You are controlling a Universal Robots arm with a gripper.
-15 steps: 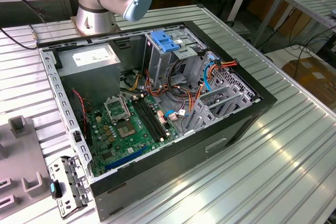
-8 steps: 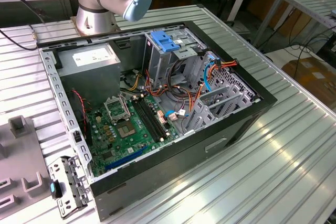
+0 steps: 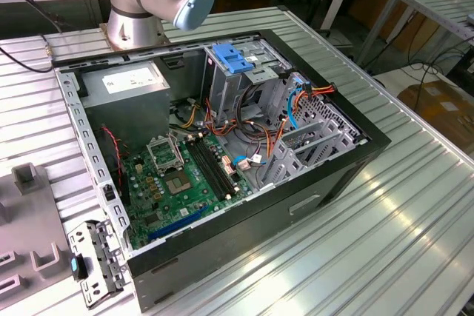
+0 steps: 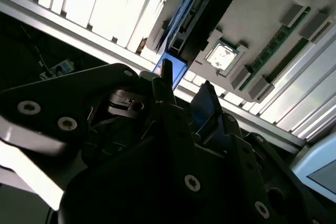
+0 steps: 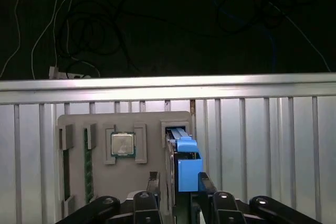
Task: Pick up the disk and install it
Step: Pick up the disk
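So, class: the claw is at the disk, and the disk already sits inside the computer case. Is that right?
No. The claw is at the disk, but the disk stands on edge in the grey tray beside the chip, not inside the computer case. The first wrist view shows it.
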